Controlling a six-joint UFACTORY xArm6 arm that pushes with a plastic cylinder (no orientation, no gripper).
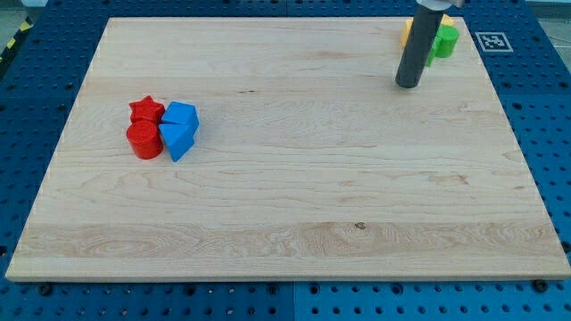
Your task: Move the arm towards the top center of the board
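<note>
My tip is the lower end of a dark rod that comes down from the view's top right onto the wooden board. It stands at the board's upper right, apart from every block. Just right of the rod and above the tip sit a green block and a yellow block, both partly hidden by the rod, so their shapes are unclear. At the view's left a red star, a red cylinder, a blue block and a blue triangular block cluster together.
The board lies on a blue perforated table. A black-and-white marker tag sits just off the board's top right corner.
</note>
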